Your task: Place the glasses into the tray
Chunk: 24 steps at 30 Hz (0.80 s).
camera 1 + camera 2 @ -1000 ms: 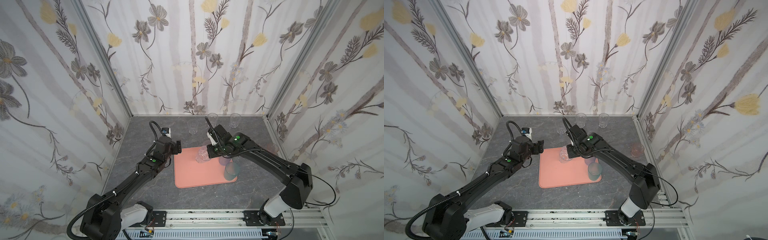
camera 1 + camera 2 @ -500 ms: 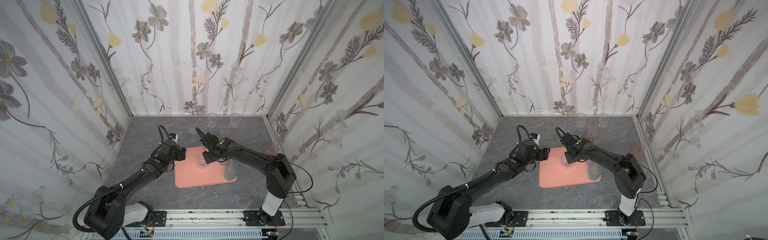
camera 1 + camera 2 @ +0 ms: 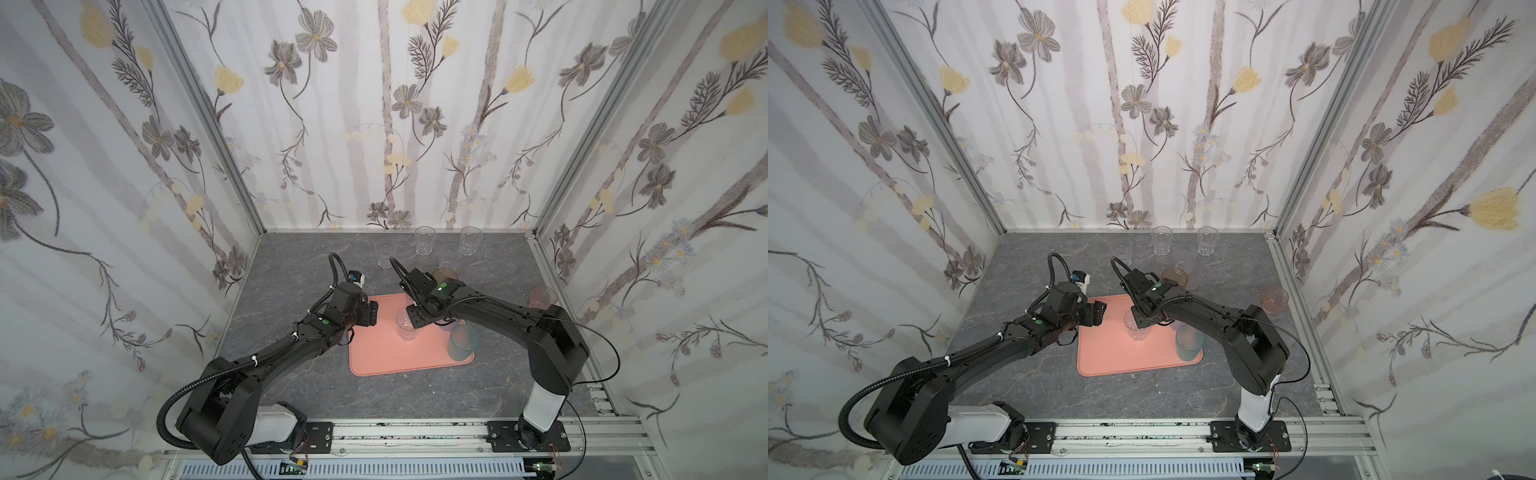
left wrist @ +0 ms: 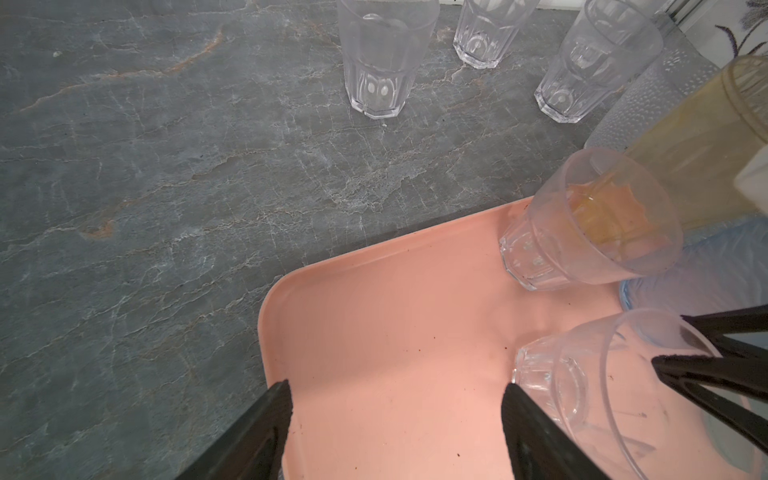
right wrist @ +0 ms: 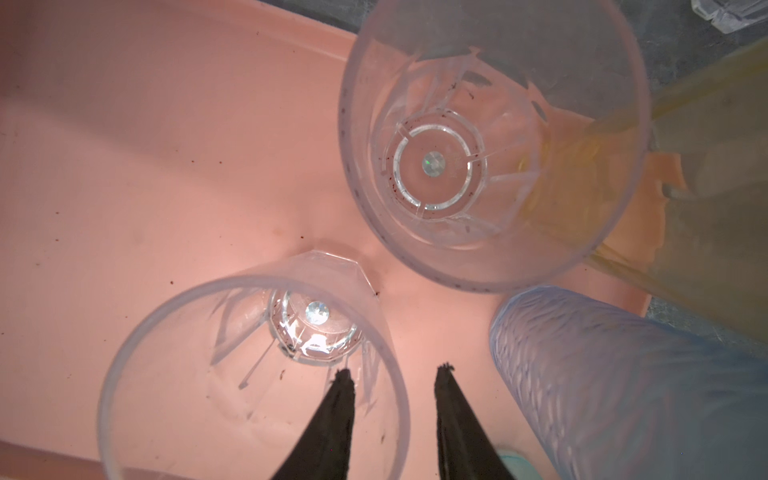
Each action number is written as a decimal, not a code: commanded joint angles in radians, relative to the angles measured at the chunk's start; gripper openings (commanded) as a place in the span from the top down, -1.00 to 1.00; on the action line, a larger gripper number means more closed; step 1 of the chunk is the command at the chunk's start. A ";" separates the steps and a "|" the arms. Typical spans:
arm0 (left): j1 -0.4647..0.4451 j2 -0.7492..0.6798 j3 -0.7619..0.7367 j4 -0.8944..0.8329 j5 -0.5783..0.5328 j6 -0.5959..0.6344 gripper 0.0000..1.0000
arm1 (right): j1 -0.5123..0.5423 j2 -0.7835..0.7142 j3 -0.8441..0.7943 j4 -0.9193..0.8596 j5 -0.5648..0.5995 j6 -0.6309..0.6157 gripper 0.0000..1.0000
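The tray [image 3: 386, 357] lies flat on the grey stone-look table [image 3: 291, 270], just below the middle of both top views. The right gripper [image 5: 394, 372] reaches down over the tray's middle, where a clear glass [image 3: 405, 328] stands upright. The right wrist view shows one finger inside this glass and the other outside. They straddle its rim with a gap on either side, so the grip is released and nothing is pinched. A second clear glass [image 5: 490, 166] stands just beside it on the tray, close to the far edge. A blue-purple glass [image 5: 623, 374] is near both and shows only partly under the right arm in the top views. A teal glass [image 3: 462, 343] stands upright at the tray's lower right corner. The left gripper [image 4: 397, 392] hangs over the tray's upper left corner with its jaws spread wide and nothing between them. An amber glass [image 3: 444, 274] stands at the tray's far edge, behind the right arm; I cannot tell whether it is on the tray. Further up the frame, the back glasses [image 3: 425, 241], three clear ones, stand on the table near the rear wall. A pink glass [image 3: 542, 297] stands off the tray by the right wall.
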 commanded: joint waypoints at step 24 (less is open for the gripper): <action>-0.147 0.175 0.005 0.007 -0.035 -0.038 -0.63 | -0.346 -0.405 -0.046 0.177 -0.013 0.220 -0.09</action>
